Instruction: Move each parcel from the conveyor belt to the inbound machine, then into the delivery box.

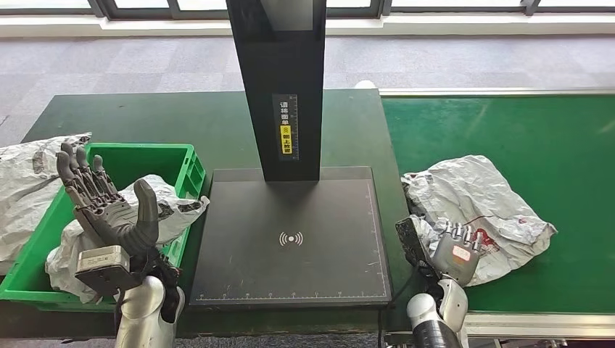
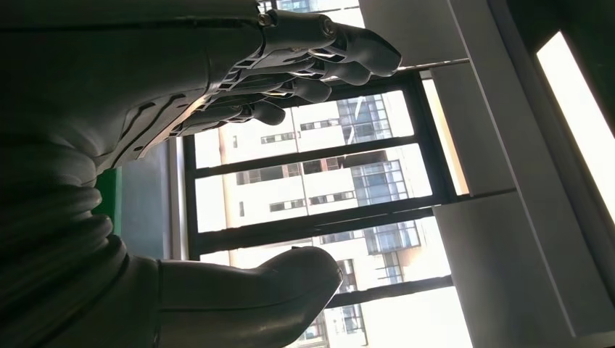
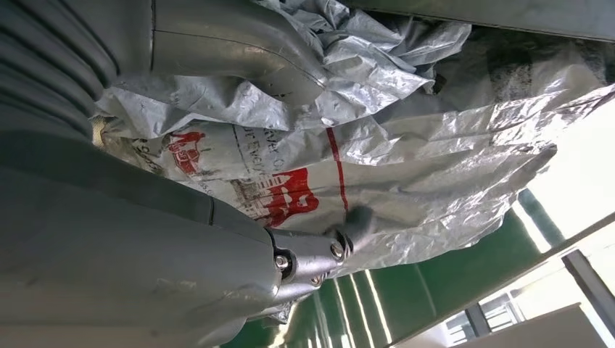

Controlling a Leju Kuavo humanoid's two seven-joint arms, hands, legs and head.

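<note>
- Right hand [image 1: 455,250] sits on the near edge of the grey parcel [image 1: 475,210] lying on the green belt [image 1: 551,138]; the wrist view shows thumb [image 3: 239,43] and fingers spread open on top of the crumpled plastic. I judge it is not yet clamped on the parcel, but likely to lift it off the belt.
- Left hand [image 1: 101,206] is raised palm-up with fingers spread, holding nothing; its wrist view looks past the thumb [image 2: 254,290] and fingers [image 2: 319,65] to windows. It hovers above the green box [image 1: 185,163], out of the right arm's path.
- Scanner plate [image 1: 290,239] lies bare between box and belt, under its black post [image 1: 279,80], so the parcel's next stop seems ready.
- Box already holds one bagged parcel [image 1: 170,210], and another bag [image 1: 25,181] lies just beside it on the outer side.
- Loose plastic may slip or drag when lifted.
</note>
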